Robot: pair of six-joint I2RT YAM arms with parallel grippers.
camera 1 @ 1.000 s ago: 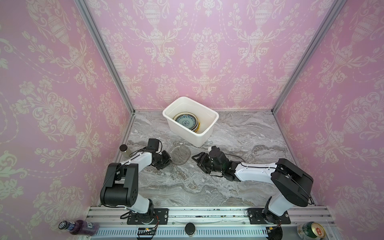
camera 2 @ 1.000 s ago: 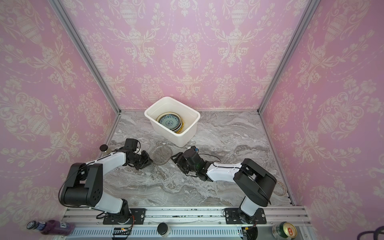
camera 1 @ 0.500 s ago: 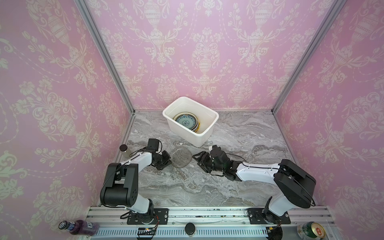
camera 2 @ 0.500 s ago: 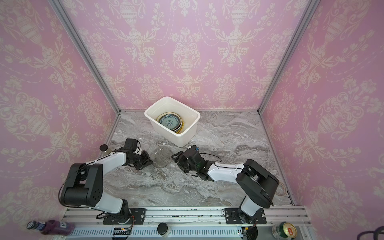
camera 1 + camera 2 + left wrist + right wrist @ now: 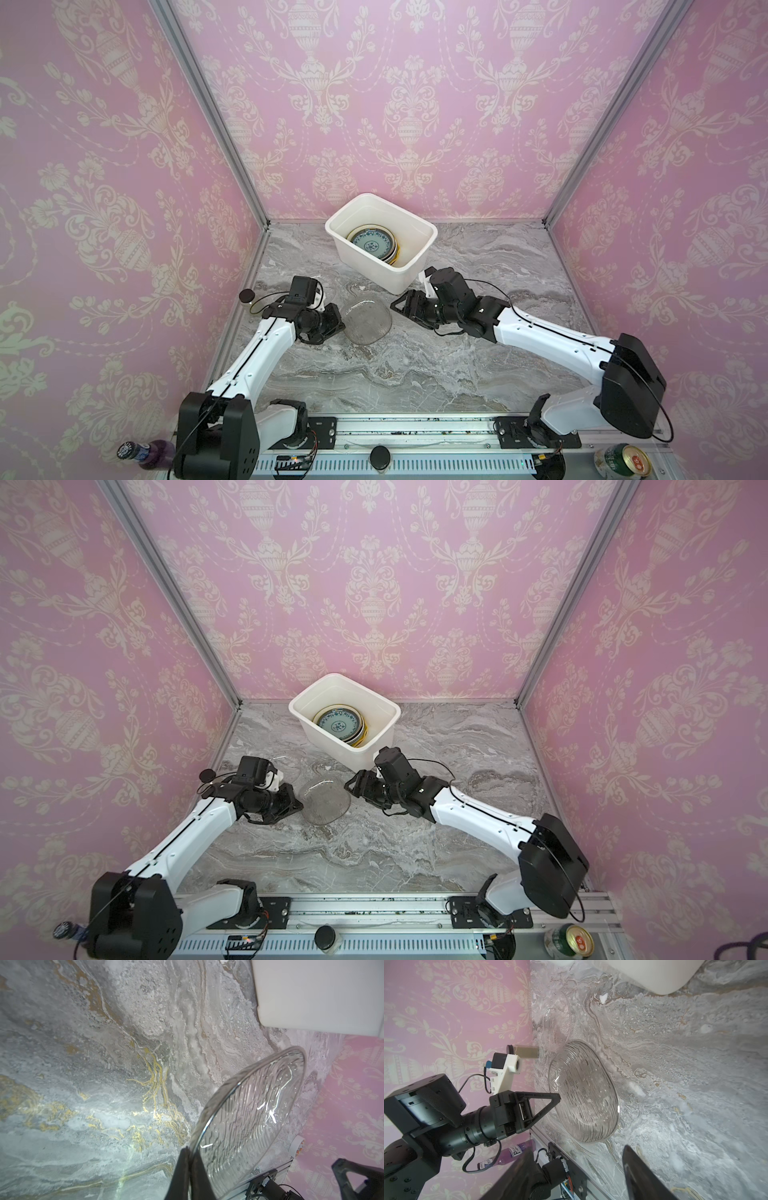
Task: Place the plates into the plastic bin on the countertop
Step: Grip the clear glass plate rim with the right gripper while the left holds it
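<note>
- Writing: the purple bottle (image 5: 510, 1151) beside the near rail has a white label with dark lettering, too blurred to read; the green can (image 5: 621, 461) at the other end of the rail has a red-and-gold top, and nothing on it can be read.
- Glass plate (image 5: 368, 322) (image 5: 325, 802): clear, ribbed and smoky. It hangs between the two sets of jaws above the grey marble bench (image 5: 415, 365), just in front of the plastic bin (image 5: 365, 266) (image 5: 328, 746).
- Left jaws: pressed together on the near rim of the glass plate (image 5: 249, 1115), one dark finger on each face. The plate is tilted; whether its far edge touches the bench cannot be told.
- Right jaws: spread wide and aimed at the opposite rim of the glass plate (image 5: 583, 1093), just beside it but apart.
- Bin contents: a stack of plates with the blue patterned plate (image 5: 371, 246) (image 5: 338, 726) on top and yellow rims showing beneath.
- Left arm (image 5: 266, 349): stretched low from its base on the rail, with the wrist level with the plate's left side.
- Right arm (image 5: 540, 336): likewise low and extended, with the wrist close to the bin's near corner.
</note>
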